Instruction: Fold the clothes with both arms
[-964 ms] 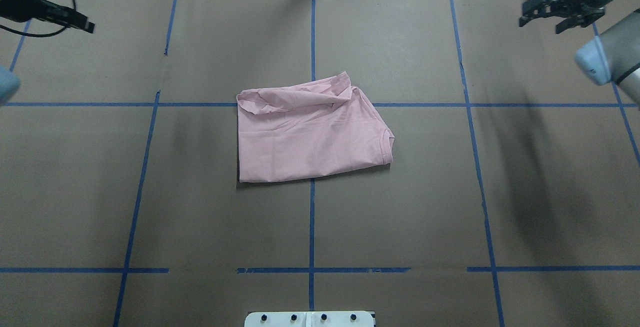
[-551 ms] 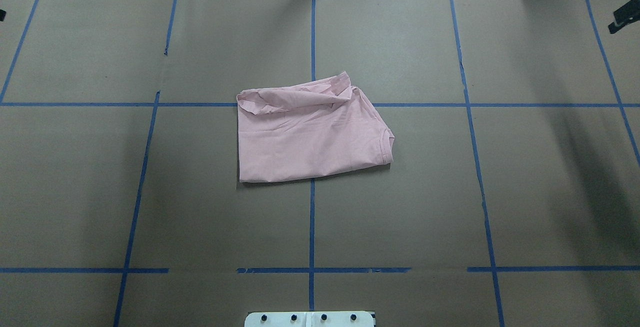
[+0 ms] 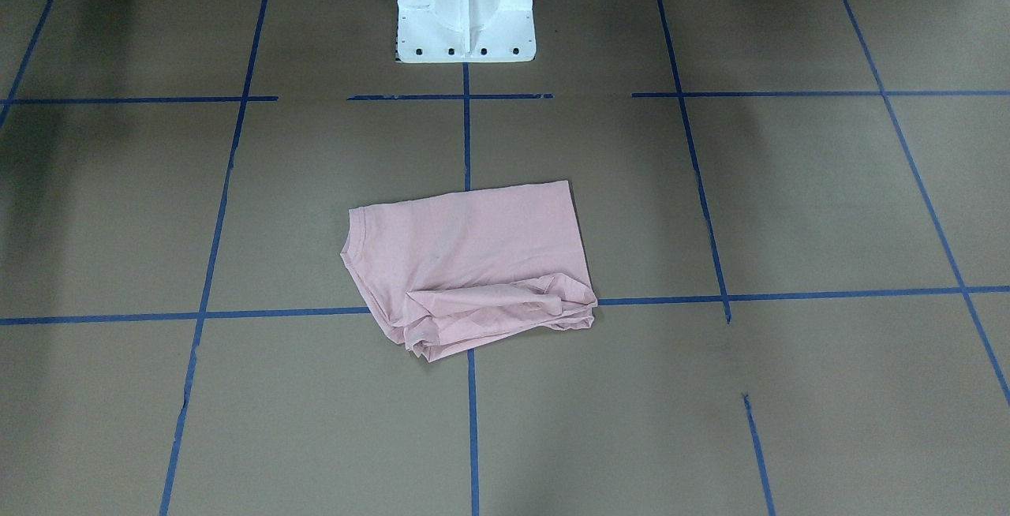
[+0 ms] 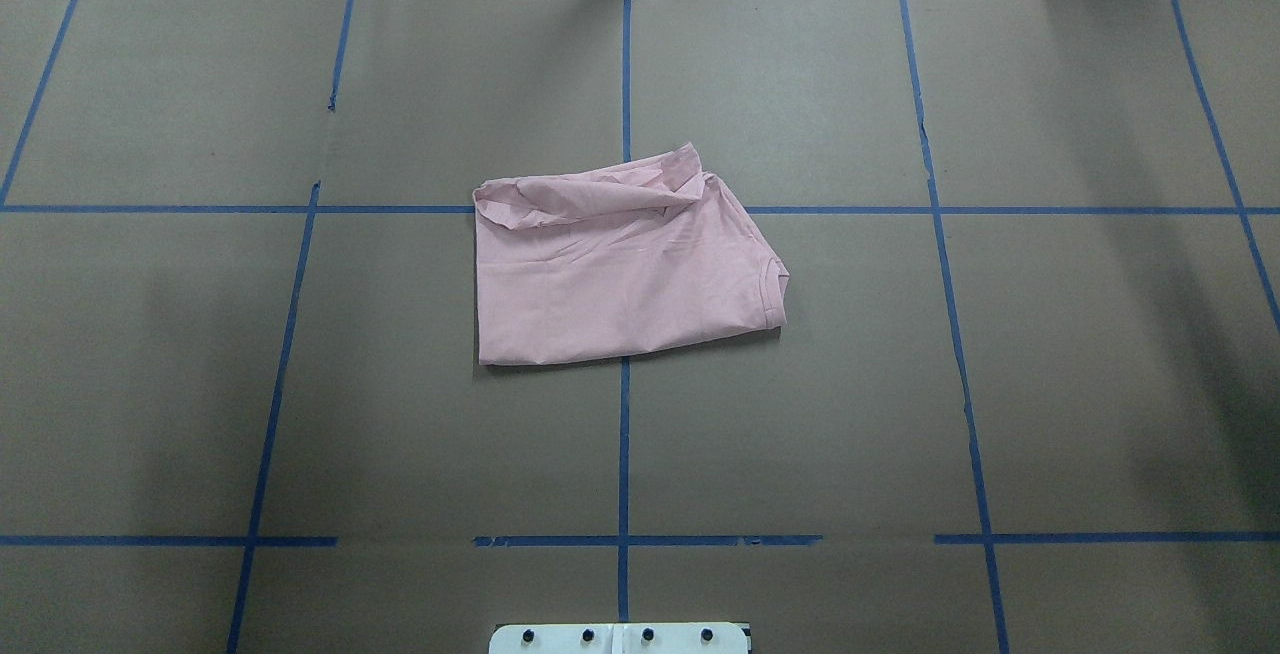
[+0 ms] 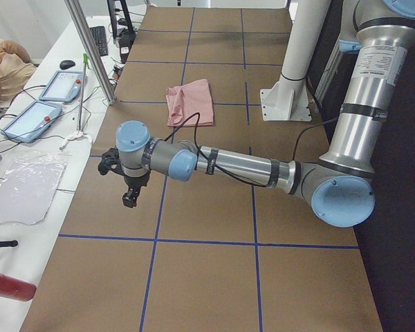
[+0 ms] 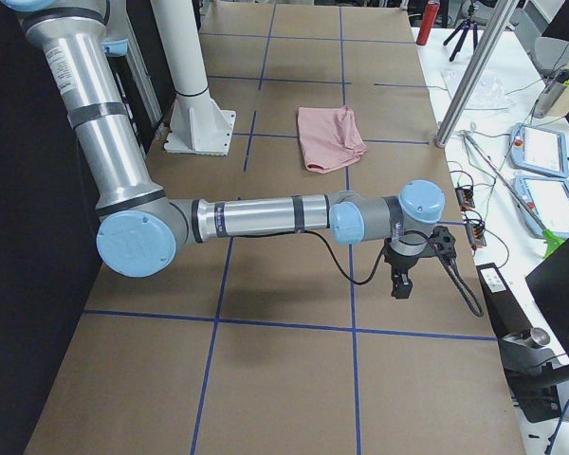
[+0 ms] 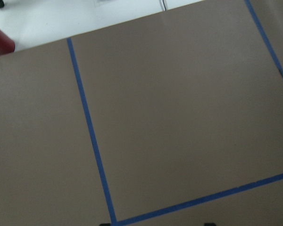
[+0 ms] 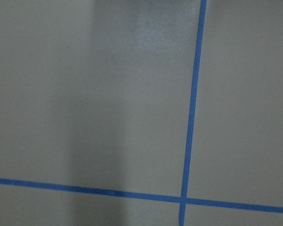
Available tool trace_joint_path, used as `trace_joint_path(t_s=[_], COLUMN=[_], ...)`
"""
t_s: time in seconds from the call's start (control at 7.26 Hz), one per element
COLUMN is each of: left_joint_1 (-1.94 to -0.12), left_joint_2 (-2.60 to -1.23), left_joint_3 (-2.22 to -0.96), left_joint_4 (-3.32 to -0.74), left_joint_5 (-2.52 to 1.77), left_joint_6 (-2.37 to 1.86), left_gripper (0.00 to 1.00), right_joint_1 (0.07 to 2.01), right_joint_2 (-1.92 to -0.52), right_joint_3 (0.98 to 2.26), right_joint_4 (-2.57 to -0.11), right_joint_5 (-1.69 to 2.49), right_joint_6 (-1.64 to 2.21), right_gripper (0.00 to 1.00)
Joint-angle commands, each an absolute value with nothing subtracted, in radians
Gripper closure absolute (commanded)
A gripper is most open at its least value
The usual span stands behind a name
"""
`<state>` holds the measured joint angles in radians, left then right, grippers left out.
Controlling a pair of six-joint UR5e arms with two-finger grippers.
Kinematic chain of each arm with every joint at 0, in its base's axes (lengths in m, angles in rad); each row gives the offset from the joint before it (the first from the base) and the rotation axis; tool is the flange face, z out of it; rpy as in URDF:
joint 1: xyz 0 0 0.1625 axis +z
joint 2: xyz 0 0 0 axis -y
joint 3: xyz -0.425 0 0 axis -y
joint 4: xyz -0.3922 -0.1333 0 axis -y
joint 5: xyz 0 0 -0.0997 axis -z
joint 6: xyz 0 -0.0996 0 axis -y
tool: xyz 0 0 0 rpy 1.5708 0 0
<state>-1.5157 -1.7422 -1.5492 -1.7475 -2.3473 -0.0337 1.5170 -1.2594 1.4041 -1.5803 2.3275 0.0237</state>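
- At the centre of the brown paper-covered table (image 4: 1050, 384) lies a pale pink cotton T-shirt (image 4: 620, 274), folded into a rough rectangle with its far edge rumpled.
- Near opposite table ends hang the left black two-finger end effector (image 5: 129, 199) and the right black two-finger end effector (image 6: 399, 284); their fingers are spread.
- Folding looks nearly finished; a next move would call for smoothing that edge.

the pale pink cloth t-shirt (image 4: 620, 274) looks soft, matt and creased. the brown paper-covered table (image 4: 1000, 384) is matt and smooth, crossed by blue tape lines (image 4: 624, 454).
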Motion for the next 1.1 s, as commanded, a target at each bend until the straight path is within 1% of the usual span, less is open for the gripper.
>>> trace_joint_path(t_s=[0.0,0.55,0.83,0.96], left_joint_1=[-1.516,-1.517,-1.519,-1.519], left_joint_2=[-1.698,-1.695,-1.68,-1.663], left_joint_3=[-1.572,-1.597,-1.621,-1.647], left_joint_4=[-1.749,-1.738,-1.736,-1.733], left_joint_5=[-2.349,-2.399,-2.416,-2.421], left_joint_6=[-0.038,-0.038,-0.038,-0.037], left_gripper=[0.0,0.0,0.0,0.0], right_joint_1=[1.514,1.514,1.514,1.514], right_joint_2=[-1.31,-1.319,-1.328,-1.344], right_joint_3=[1.419,1.425,1.454,1.492], right_joint_4=[-1.606,-1.594,-1.595,-1.604], right_joint_5=[2.332,2.355,2.37,2.396], right_joint_6=[-0.099,-0.089,-0.089,-0.089], right_gripper=[0.0,0.0,0.0,0.0])
